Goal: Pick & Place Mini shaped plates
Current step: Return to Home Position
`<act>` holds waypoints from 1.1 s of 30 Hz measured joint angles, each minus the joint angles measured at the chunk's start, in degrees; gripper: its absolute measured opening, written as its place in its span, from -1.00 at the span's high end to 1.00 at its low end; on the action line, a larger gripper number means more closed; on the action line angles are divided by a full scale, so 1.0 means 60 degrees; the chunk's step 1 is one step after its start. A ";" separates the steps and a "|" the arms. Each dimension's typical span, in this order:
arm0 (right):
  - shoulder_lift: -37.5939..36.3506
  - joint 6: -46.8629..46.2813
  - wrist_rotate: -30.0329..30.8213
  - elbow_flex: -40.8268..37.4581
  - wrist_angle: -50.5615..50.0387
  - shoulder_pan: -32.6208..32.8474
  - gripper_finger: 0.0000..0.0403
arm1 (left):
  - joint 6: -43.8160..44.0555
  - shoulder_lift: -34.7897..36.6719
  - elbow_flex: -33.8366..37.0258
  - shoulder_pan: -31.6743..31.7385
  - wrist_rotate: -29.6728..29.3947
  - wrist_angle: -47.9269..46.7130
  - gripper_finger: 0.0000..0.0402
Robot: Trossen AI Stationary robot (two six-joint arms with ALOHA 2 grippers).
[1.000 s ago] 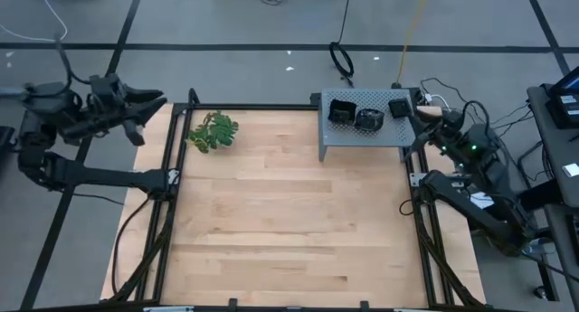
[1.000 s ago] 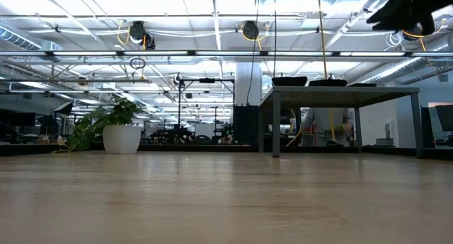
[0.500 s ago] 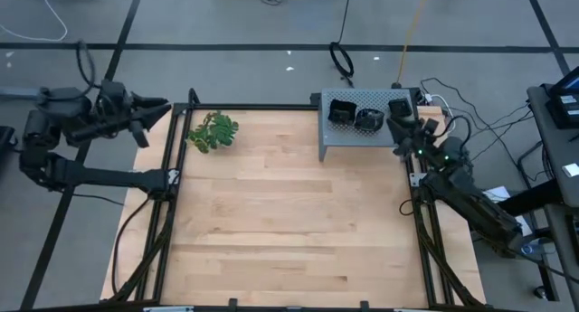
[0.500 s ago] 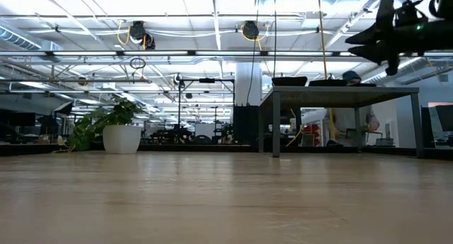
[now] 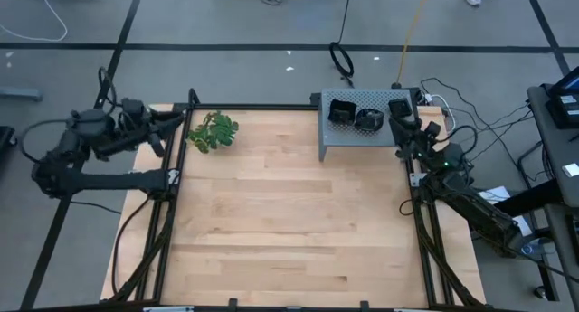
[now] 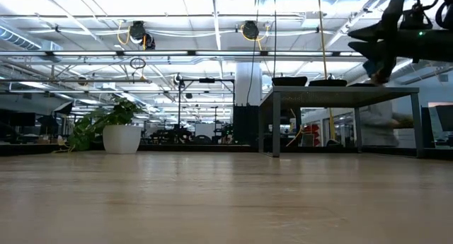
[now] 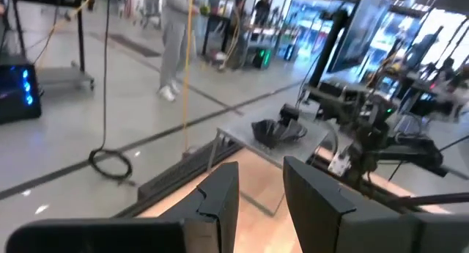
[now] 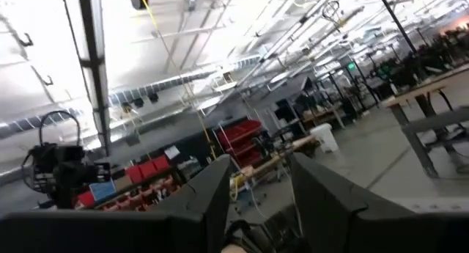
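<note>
Three glossy black mini plates point(image 5: 340, 112) point(image 5: 368, 119) point(image 5: 399, 104) rest on top of the grey perforated box point(image 5: 362, 136) at the table's far right. The low view shows two of the plates point(image 6: 289, 80) point(image 6: 327, 81) on the box's top edge. My right gripper point(image 5: 401, 124) hovers open above the box's right end, also seen in the low view point(image 6: 369, 41), touching nothing. My left gripper point(image 5: 176, 122) is partly shut in the air at the table's far-left corner, near the green sprig point(image 5: 213, 131). The left wrist view shows the plates point(image 7: 278, 130) far off.
The black frame rails point(image 5: 172, 181) point(image 5: 418, 203) run along the table's left and right sides. The wooden tabletop point(image 5: 289, 222) spreads between the sprig and the box. Cables point(image 5: 341, 59) lie on the floor beyond the far edge. A person stands behind the box point(image 6: 379, 120).
My left gripper has swung from outside the table toward its far-left corner, moving right and slightly nearer. My right gripper has moved left from beside the box to above the box's right end and has dropped lower in the low view.
</note>
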State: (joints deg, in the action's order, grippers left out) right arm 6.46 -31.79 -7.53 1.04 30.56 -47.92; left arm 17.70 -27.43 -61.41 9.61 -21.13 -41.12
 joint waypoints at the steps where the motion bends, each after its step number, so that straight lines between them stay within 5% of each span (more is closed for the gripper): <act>1: 0.0002 0.0006 0.0000 -0.0006 -0.0114 0.0000 0.33 | -0.0062 0.0276 0.0448 0.0003 0.0012 0.0358 0.45; 17: 0.0007 -0.0061 -0.0004 -0.0029 -0.1433 0.0000 0.33 | 0.1031 0.3567 0.6439 0.0003 0.0786 0.5173 0.45; 33: 0.0007 -0.0058 -0.0007 -0.0040 -0.1453 0.0000 0.33 | 0.2565 0.4021 0.9400 0.0003 0.1303 0.7066 0.45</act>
State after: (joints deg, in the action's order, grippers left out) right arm 6.50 -32.14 -7.57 0.80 21.85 -47.92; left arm 33.09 -3.31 -5.01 9.63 -13.31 1.28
